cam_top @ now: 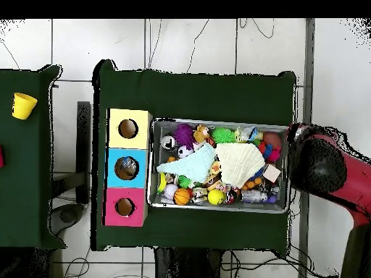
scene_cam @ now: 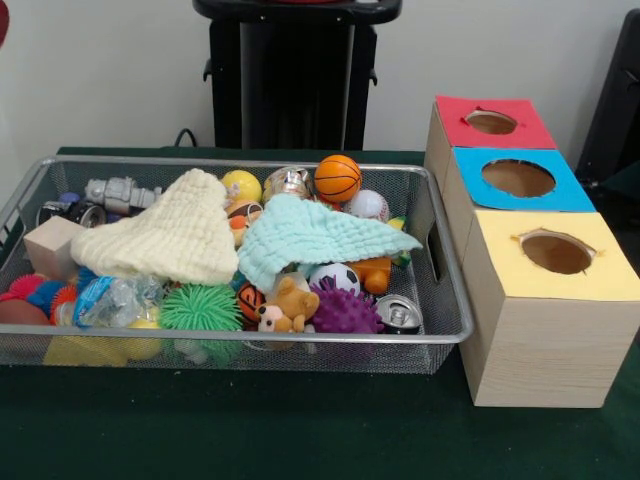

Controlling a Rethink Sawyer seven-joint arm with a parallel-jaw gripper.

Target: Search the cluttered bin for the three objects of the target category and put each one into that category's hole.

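Observation:
The wire-mesh bin (scene_cam: 452, 300) stands on the green table, full of toys; it also shows in the overhead view (cam_top: 217, 211). A crushed clear bottle with a blue label (scene_cam: 108, 298) lies at its front left, beside a green spiky ball. A grey toy robot lies at the back left. Other bottles are hidden. The blue-surround hole (scene_cam: 517, 178) is the middle of three boxes, seen from above in the overhead view (cam_top: 126, 168). The red and black arm's end (cam_top: 317, 168) hangs beside the bin's short side, away from the boxes. Its gripper's state does not show.
A pale yellow cloth (scene_cam: 170, 238) and a mint cloth (scene_cam: 315, 235) cover the bin's middle. Shiny cans (scene_cam: 400, 314) (scene_cam: 288, 182), balls, a teddy and a wooden block (scene_cam: 50, 245) lie around them. Red-surround (scene_cam: 490, 122) and yellow-surround (scene_cam: 556, 252) holes flank the blue one.

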